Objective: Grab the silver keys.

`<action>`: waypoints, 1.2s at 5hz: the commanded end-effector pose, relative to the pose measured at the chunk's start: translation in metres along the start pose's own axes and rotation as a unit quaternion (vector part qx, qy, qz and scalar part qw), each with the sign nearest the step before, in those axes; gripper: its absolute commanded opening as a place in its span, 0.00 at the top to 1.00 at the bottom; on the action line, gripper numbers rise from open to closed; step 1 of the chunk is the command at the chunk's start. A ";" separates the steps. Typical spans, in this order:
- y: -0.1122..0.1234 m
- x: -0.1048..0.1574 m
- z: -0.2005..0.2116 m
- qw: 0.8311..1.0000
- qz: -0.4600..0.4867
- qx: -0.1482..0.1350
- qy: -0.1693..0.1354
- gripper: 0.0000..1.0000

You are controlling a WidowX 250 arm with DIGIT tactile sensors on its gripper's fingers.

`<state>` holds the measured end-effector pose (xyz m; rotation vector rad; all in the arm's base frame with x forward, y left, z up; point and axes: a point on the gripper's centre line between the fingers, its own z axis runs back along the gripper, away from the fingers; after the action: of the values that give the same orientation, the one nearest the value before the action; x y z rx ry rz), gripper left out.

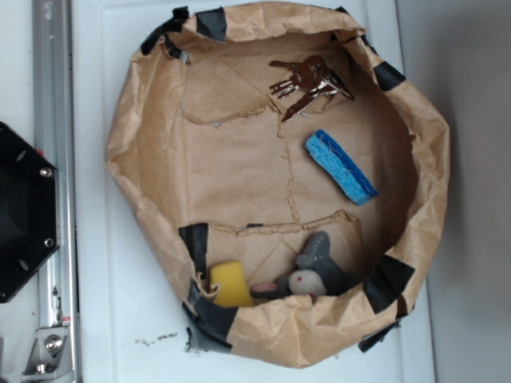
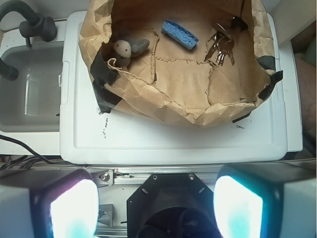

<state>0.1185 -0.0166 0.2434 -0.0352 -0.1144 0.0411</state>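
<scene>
Starting out, by my reading: the gripper [image 2: 156,208] hangs well short of the paper bag [image 1: 136,136], its two pale fingers [image 2: 74,208] set wide apart at the lower corners of the wrist view, holding nothing. Going left to right in the exterior view, a yellow sponge [image 1: 231,282] and a grey stuffed mouse [image 1: 315,274] sit at the bottom, the keys [image 1: 307,84] lie at the upper middle inside the bag, and a blue sponge [image 1: 340,167] lies just below and right of them. The keys look shiny, silvery-bronze, splayed on a ring. Next move likely calls for reaching over the bag rim and descending onto them
</scene>
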 end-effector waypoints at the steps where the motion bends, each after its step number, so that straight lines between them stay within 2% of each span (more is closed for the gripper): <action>1: 0.000 0.000 0.000 1.000 0.000 0.000 0.000 0.00; 2: 0.001 0.047 -0.017 1.000 -0.012 0.001 -0.026 0.00; 3: 0.012 0.084 -0.039 0.999 -0.031 0.001 -0.033 0.00; 4: 0.030 0.109 -0.060 0.997 -0.058 -0.001 -0.053 0.00; 5: 0.046 0.122 -0.079 0.992 -0.096 0.002 -0.085 0.00; 6: 0.051 0.128 -0.097 0.986 -0.139 0.019 -0.095 0.00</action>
<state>0.2508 0.0346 0.1496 0.0088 -0.2776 -0.2469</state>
